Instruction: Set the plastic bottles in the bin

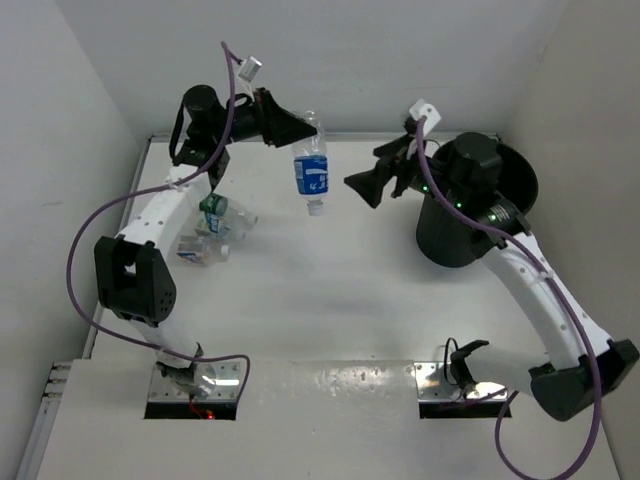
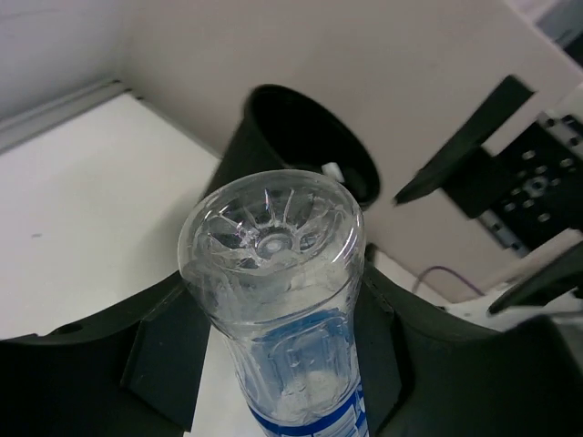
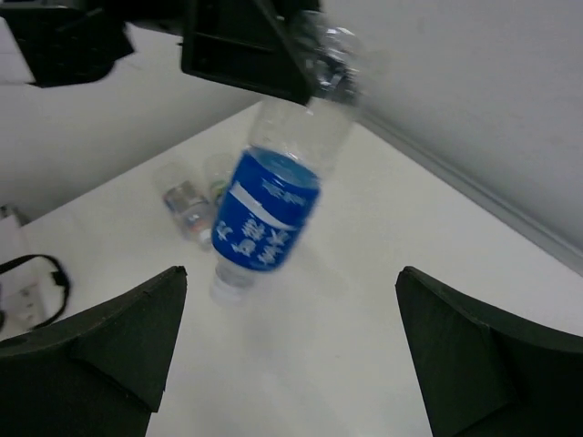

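Note:
My left gripper (image 1: pixel 298 130) is shut on the base end of a clear plastic bottle with a blue label (image 1: pixel 312 172), which hangs cap down above the back of the table. In the left wrist view the bottle's ribbed base (image 2: pixel 273 241) fills the space between the black fingers (image 2: pixel 159 350). My right gripper (image 1: pixel 375 172) stands open just right of the bottle, apart from it. From the right wrist the bottle (image 3: pixel 269 211) hangs ahead of the wide-spread fingers (image 3: pixel 109 341). The black bin (image 1: pixel 515 178) stands at the back right, partly hidden by the right arm. Its open mouth (image 2: pixel 305 137) shows beyond the bottle.
More clear plastic bottles (image 1: pixel 212 232), one with a green label, lie together on the table beside the left arm; in the right wrist view these bottles (image 3: pixel 191 202) appear blurred. White walls close in the table at the back and both sides.

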`<act>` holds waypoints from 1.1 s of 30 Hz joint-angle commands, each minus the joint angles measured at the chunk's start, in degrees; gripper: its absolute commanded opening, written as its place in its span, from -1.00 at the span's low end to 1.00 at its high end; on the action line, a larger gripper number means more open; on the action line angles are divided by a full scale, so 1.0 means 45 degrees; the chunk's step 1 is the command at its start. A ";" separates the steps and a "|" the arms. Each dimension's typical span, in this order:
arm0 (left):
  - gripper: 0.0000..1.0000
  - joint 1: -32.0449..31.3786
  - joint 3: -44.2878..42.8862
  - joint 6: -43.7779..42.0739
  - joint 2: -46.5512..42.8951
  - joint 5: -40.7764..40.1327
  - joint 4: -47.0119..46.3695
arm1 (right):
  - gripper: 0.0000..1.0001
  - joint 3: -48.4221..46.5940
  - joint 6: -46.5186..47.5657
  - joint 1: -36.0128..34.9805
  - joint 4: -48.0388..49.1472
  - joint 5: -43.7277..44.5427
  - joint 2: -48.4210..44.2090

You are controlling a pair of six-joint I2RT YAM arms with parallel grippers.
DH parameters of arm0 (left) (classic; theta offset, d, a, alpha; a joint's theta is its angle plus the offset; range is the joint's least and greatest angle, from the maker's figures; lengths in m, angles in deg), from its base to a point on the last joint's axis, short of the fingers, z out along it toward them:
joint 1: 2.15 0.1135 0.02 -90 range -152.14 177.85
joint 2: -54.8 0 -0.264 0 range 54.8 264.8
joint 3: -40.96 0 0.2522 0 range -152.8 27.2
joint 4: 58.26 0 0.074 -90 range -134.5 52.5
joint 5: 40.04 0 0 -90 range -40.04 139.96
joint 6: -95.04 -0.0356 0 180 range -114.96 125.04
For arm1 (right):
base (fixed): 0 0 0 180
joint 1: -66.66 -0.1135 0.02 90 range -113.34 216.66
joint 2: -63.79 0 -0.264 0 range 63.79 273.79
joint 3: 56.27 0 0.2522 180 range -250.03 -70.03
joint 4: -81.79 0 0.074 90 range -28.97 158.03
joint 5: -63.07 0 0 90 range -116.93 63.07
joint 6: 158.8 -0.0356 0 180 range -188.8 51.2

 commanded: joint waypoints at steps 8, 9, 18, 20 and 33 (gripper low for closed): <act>-0.53 -0.1407 -0.0418 0.2244 -0.0295 0.0904 -0.3217 | 0.87 -0.2414 -0.2761 -0.1099 0.0609 -0.0710 0.2587; -0.53 -0.1544 -0.0419 0.2106 -0.0411 0.0904 -0.2908 | 0.87 -0.2550 -0.2975 -0.1079 0.0609 -0.0826 0.2667; -0.53 -0.1896 -0.0673 0.1714 -0.0412 0.0553 -0.2787 | 0.60 -0.2826 -0.3114 -0.1255 0.0433 -0.1003 0.3468; -0.53 -0.2012 -0.0673 0.1714 -0.0412 0.0552 -0.2787 | 0.49 -0.2709 -0.3056 -0.1235 0.0530 -0.0945 0.3488; 1.00 -0.0612 -0.2213 0.0620 -0.0412 -0.1360 -0.0502 | -0.93 -0.2903 -0.2237 0.0831 -0.0054 0.0831 0.1851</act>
